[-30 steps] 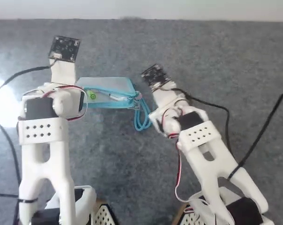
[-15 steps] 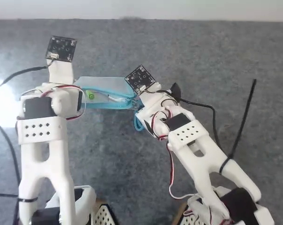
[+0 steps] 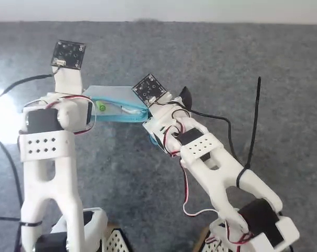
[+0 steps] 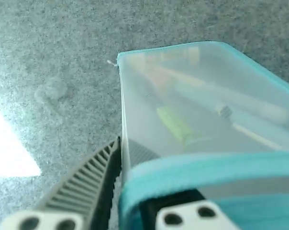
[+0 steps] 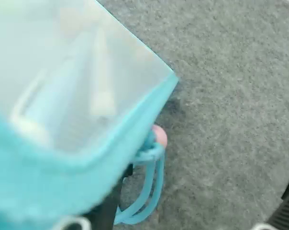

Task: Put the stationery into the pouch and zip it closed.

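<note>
Grey table point(image 3: 226, 58) underneath. My left gripper point(image 4: 130, 201) is clamped on one end of the pouch point(image 4: 197, 110). My right gripper point(image 3: 152, 123), wide open, sits at the other end. Pouch likely light, soft, slippery; grasp the zipper band point(image 5: 44, 191).

Built in white printed plastic on both the left arm point(image 3: 45, 157) at 8 o'clock and the right arm point(image 3: 221, 168) at 4 o'clock, with black servo blocks point(image 3: 40, 122) set in and a perforated plate point(image 3: 43, 146) across each forearm. Topped at each wrist by a black square camera board point(image 3: 69, 54) on a white bracket. Wired with thin red and white leads point(image 3: 186, 184) plus black cables point(image 3: 255, 121).
</note>
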Motion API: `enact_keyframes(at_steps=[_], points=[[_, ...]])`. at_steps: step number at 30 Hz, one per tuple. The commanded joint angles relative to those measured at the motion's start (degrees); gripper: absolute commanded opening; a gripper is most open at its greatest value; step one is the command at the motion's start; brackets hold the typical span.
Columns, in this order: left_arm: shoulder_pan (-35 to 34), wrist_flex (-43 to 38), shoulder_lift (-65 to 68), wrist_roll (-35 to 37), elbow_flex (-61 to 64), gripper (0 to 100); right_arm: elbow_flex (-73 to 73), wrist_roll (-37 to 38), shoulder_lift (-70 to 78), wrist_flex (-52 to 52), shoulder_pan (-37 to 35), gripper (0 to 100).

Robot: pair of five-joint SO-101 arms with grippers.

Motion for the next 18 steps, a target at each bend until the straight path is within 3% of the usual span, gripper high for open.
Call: enact_keyframes(at_steps=[1, 8, 13, 18], points=[[0.0, -1.4, 0.0, -0.3, -0.4, 1, -1.1, 0.5, -2.7, 0.4, -0.5, 47.1], [0.1, -1.4, 0.0, -0.2, -0.3, 1, -0.8, 0.2, -5.8, 0.7, -3.2, 47.2], [0.1, -1.4, -0.1, -0.2, 0.8, 1, -3.0, 0.3, -0.7, -5.5, -2.9, 46.9], [0.1, -2.3, -0.1, -0.1, 1.5, 1, -5.5, 0.8, 3.8, -6.5, -2.8, 32.7]])
